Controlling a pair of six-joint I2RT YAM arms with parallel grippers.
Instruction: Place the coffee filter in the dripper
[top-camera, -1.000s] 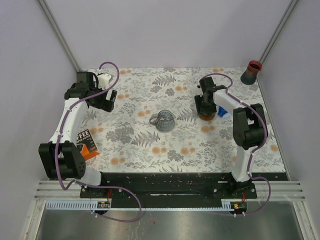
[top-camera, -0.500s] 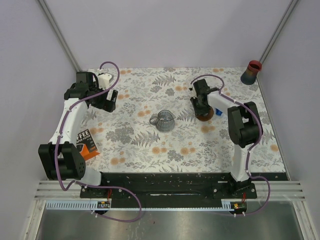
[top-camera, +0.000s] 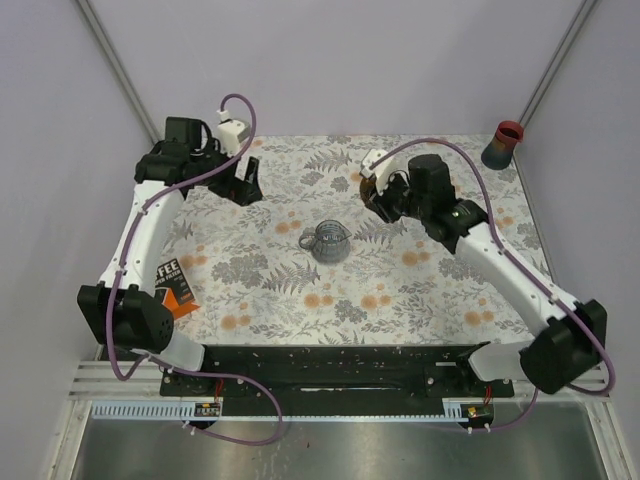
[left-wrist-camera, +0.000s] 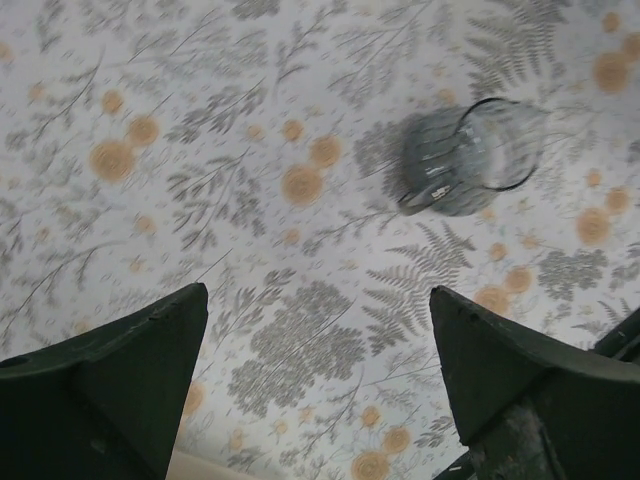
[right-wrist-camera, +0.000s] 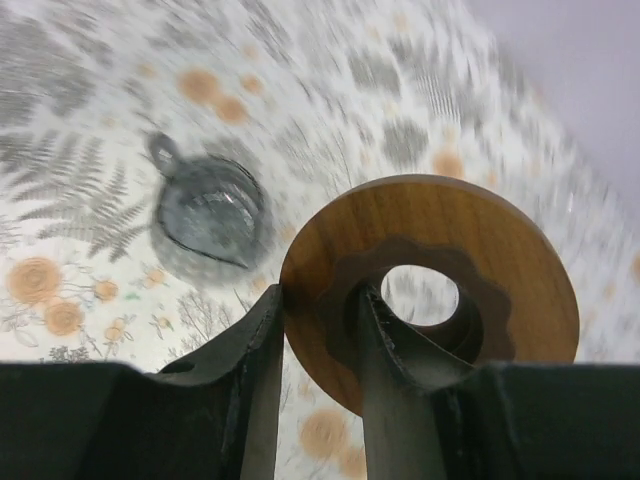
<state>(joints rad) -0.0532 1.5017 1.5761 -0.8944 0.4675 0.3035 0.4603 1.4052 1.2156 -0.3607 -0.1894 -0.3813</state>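
Dripper (right-wrist-camera: 480, 215) base smooth matt wood w/ grain (glass pot (right-wrist-camera: 210, 218) clear, glossy).

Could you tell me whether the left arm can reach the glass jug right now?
Probably yes. The left gripper is open and empty, with only tablecloth between it and the glass jug. The right gripper, shut on the wooden ring, is off to the jug's other side.
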